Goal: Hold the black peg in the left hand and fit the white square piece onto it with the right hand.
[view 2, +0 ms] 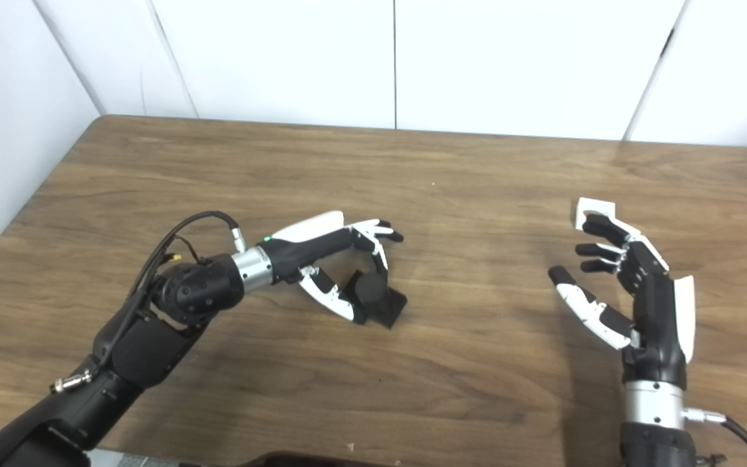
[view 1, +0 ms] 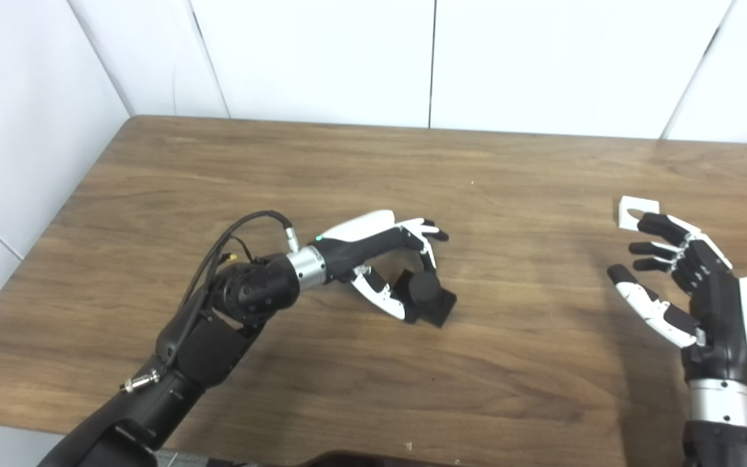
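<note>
Left fingers: we see the left hand [view 1: 390,259] low at mid-table, its fingers [view 1: 426,231] arched over the black peg [view 1: 426,293] and its thumb [view 1: 383,297] reaching in from the near side. They sit narrow around the peg and look to touch it, but we cannot tell whether the grip is actually closed.

Right fingers: our right hand [view 1: 691,285] stands at the right side with its fingers [view 1: 655,246] spread wide and gently curled, thumb [view 1: 639,299] held apart. It carries nothing.

Black peg: we spot it on the table [view 1: 321,175], a round stub on a dark square base, at mid-table just right of the left palm.

White square piece: we find the white square piece [view 2: 594,212] on the tabletop at the far right, just beyond the right fingertips. Whether they touch it, we cannot tell.

Containers: we see only the bare wooden tabletop carrying both pieces, which lie well apart.

Hidden: the left fingers cover the far side of the peg, so we cannot make out its full shape. The right fingertips overlap the near edge of the white piece, but we can partly make out the hole in its middle.

Cut off: both arms run out of the near edge of the view, and the cable [view 1: 237,233] looping over the left wrist disappears behind the forearm.
</note>
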{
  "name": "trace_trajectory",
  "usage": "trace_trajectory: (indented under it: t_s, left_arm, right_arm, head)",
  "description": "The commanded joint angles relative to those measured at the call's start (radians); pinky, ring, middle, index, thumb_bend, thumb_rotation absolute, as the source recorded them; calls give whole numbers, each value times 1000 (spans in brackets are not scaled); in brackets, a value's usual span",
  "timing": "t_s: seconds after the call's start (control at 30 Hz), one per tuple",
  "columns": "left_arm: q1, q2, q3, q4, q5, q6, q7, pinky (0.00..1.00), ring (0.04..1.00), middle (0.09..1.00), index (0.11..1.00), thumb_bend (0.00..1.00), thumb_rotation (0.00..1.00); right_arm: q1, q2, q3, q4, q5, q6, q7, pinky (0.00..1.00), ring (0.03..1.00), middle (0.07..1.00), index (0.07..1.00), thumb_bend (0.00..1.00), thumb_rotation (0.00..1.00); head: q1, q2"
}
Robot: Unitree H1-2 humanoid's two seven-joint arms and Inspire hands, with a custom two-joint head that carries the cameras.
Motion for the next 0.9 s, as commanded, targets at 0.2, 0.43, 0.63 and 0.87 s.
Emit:
trace_trajectory:
  t_s: [0.2, 0.43, 0.63, 0.87]
  left_arm:
    - [-34, 25, -125, 14, 272, -150, 42, 946, 981, 922, 493, 518, 85]
    - [-48, 30, -171, 61, 382, -215, 108, 924, 964, 900, 493, 520, 81]
    - [-57, 38, -179, 77, 400, -228, 124, 928, 970, 907, 494, 520, 81]
    - [-64, 51, -179, 67, 392, -224, 106, 941, 979, 910, 494, 519, 83]
  right_arm:
    - [-7, 20, -1, -38, -8, -25, -13, 560, 636, 736, 727, 504, 250]
    - [-6, 24, -2, -42, -14, -21, -16, 557, 628, 735, 726, 499, 240]
    - [-7, 29, -2, -39, -9, -26, -18, 564, 626, 738, 729, 498, 240]
    - [-7, 28, -4, -45, -11, -29, -21, 561, 633, 738, 729, 503, 259]
  head:
    - [-22, 11]
    - [-23, 13]
    - [-30, 11]
    - [-53, 17]
